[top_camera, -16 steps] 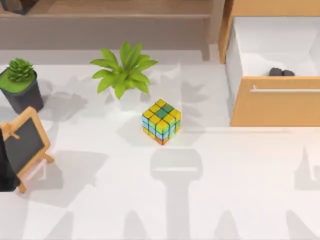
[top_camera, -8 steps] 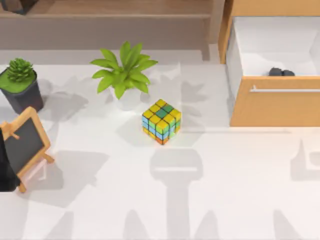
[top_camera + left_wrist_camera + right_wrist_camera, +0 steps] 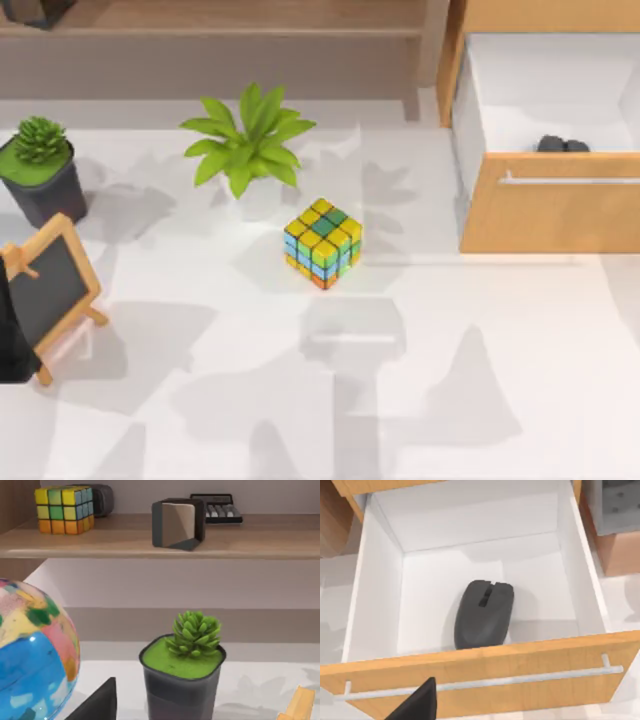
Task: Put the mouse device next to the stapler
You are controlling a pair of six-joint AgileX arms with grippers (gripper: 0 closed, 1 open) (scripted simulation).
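**Mouse still in the drawer, nothing lifted yet**

While the mouse (image 3: 484, 614) lies flat on the white floor of the open drawer (image 3: 375, 600), close behind the wooden front panel with its pale bar handle (image 3: 485, 682), the task looks to be at its very start. From above, the mouse (image 3: 562, 145) shows as two dark humps just over the panel's edge, at the table's right side. Nothing grips it, and no stapler is visible on the table, so the goal spot cannot be fixed from here. A dark boxy thing sits on the shelf behind the left arm's camera view, too unclear to name.

What is left, by my reckoning: reach into the drawer, grasp the mouse, lift it clear of the panel, find the stapler and set the mouse beside it.

The right arm hangs above the drawer, its camera looking down into it; one dark fingertip shows at the picture's edge, and whether the tool is wide or narrow I cannot tell. The left arm is parked at the table's left side, facing the small potted succulent (image 3: 187, 667) and the shelf (image 3: 150, 542).
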